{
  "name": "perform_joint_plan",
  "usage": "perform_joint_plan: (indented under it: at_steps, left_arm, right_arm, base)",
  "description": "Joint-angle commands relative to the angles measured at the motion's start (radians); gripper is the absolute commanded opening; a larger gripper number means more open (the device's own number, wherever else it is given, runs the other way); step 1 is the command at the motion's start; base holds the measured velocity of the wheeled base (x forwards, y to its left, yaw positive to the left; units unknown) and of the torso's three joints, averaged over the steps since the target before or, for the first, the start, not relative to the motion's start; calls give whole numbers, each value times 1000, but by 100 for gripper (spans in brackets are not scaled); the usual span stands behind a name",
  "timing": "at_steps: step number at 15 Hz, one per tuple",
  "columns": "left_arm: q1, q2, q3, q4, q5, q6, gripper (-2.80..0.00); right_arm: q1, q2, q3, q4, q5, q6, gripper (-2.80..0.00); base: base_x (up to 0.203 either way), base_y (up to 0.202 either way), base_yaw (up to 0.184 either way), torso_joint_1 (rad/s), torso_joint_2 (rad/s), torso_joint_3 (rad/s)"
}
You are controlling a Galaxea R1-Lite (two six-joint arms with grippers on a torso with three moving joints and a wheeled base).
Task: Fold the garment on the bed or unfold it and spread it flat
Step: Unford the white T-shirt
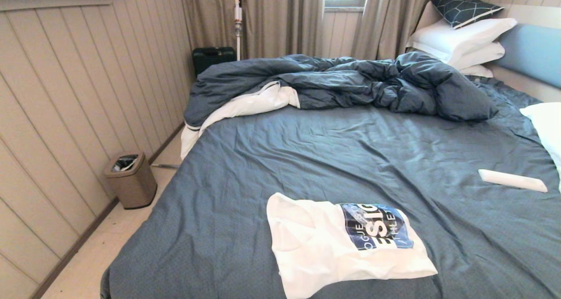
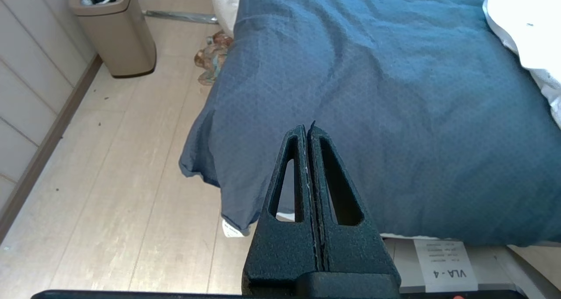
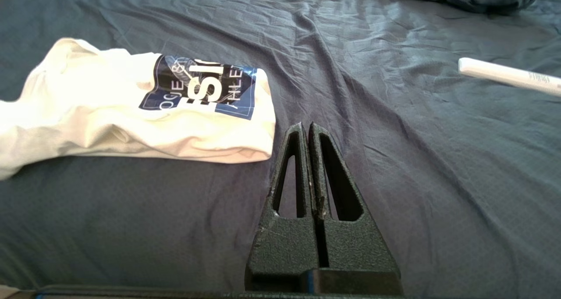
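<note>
The garment (image 1: 324, 246) is a white shirt with a dark blue printed panel, lying folded into a rough rectangle on the near part of the bed (image 1: 350, 150), which has a slate-blue sheet. In the right wrist view the garment (image 3: 109, 115) lies just beside and beyond my right gripper (image 3: 305, 124), which is shut and empty above the sheet. My left gripper (image 2: 306, 127) is shut and empty, held over the bed's near left corner, with a white edge of the garment (image 2: 526, 31) far off to one side. Neither arm shows in the head view.
A rumpled dark blue duvet (image 1: 342, 82) with white lining lies across the far half. White pillows (image 1: 460, 38) lean at the headboard. A slim white remote-like bar (image 1: 512, 180) rests on the sheet at right. A beige bin (image 1: 130, 180) stands on the floor at left.
</note>
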Motion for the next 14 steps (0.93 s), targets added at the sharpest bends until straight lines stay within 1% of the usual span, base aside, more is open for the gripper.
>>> perform_joint_plan:
  at_steps: [1,2,4,5,7,10,12,14]
  left_arm:
    - [0,3,0,0,3,2,-280]
    - [15,-1,0,3,3,3,-280]
    - [122,-18,-1,4,5,2,-280]
    - [139,-25,0,4,5,1,-280]
    - [120,-86,0,2,1,15,-280]
    - [98,-265,0,-1,-11,55,-280]
    - [90,-270,0,3,-9,21,-280]
    - [90,-271,0,4,-6,12,-280]
  right_arm:
    - [0,2,0,0,0,-5,-280]
    - [0,2,0,0,2,-6,-280]
    - [0,2,0,0,-1,-3,-280]
    - [0,2,0,0,-1,0,-280]
    - [0,2,0,0,-3,1,-280]
    - [0,2,0,0,-4,4,-280]
    - [0,2,0,0,-12,9,-280]
    - [0,2,0,0,-17,15,-280]
  base:
    - [0,0,0,0,0,0]
    - [0,0,0,0,0,0]
    - [0,0,0,0,0,0]
    - [0,0,0,0,0,0]
    - [0,0,0,0,0,0]
    - [0,0,0,0,0,0]
    - [0,0,0,0,0,0]
    - [0,0,0,0,0,0]
